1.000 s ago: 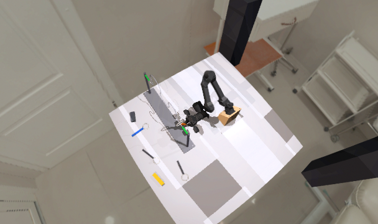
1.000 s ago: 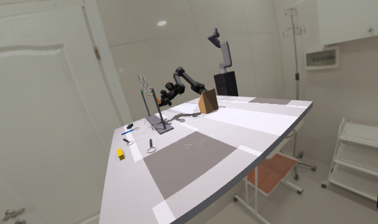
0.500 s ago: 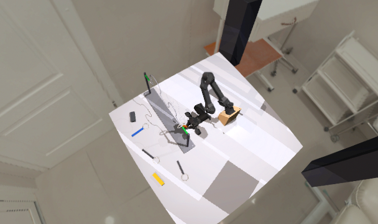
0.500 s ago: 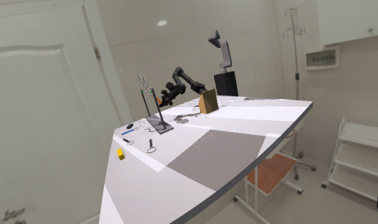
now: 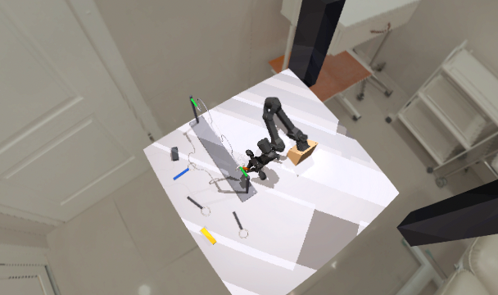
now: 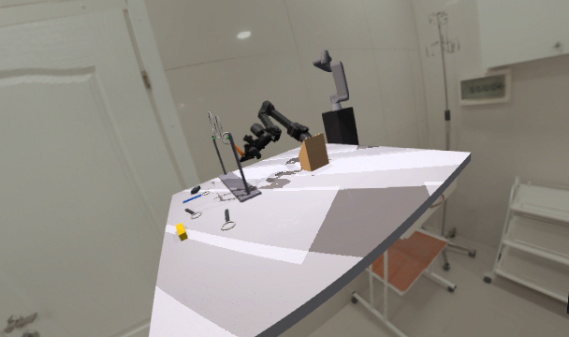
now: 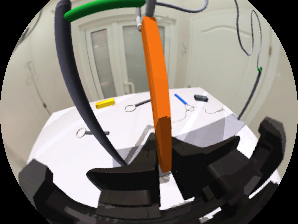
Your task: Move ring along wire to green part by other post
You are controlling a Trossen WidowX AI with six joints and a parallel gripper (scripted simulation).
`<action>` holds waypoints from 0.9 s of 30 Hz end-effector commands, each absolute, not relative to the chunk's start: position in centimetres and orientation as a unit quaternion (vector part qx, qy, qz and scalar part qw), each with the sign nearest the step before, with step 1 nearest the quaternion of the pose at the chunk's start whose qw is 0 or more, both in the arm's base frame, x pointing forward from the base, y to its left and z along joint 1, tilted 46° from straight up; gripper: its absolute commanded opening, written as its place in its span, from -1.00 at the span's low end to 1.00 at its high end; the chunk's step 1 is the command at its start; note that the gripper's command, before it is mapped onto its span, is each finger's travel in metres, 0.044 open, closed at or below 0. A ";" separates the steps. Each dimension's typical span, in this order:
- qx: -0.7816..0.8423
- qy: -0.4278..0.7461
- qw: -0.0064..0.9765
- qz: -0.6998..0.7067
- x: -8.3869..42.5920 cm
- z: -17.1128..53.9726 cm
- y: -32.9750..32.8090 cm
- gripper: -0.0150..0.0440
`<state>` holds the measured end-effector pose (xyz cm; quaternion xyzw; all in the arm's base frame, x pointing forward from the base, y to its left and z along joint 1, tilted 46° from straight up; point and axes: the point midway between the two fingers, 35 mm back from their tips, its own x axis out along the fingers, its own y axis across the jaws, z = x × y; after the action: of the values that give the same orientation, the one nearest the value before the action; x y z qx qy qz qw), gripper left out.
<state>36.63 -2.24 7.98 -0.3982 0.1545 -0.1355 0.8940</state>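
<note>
the gripper (image 5: 249, 168) (image 6: 241, 158) (image 7: 156, 135) is closed on the orange handle (image 5: 245, 168) (image 6: 239, 150) (image 7: 157, 75), its ring (image 6: 226, 138) up by the green part (image 5: 243, 171) (image 7: 105, 8) next to the nearer post (image 5: 247, 185) (image 6: 240, 164) (image 7: 75, 82) in the exterior view; ring-to-wire contact is too fine to tell. a yellow block (image 5: 208, 236) (image 6: 182, 232) (image 7: 105, 103) and blue stick (image 5: 181, 174) (image 6: 192, 198) (image 7: 180, 99) lie on the white table (image 5: 273, 221) (image 6: 247, 281) (image 7: 52, 130). a white shelf trolley (image 5: 478, 78) (image 6: 553, 201) stands beyond.

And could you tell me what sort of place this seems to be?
Possibly a clinic or treatment room: a drip-stand-like pole stands by the wall, beside a white wheeled cart, with pale cabinets above. The pictures don't settle it.
</note>
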 end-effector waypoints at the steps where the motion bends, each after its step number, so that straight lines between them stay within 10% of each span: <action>1: -0.395 0.152 0.896 -0.136 36.6 7.7 -1.8 -1.00; 27: -0.396 0.152 0.896 -0.135 36.6 5.6 -2.1 -1.00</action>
<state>36.60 -1.83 5.93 -0.3954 0.1548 -0.1380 0.8948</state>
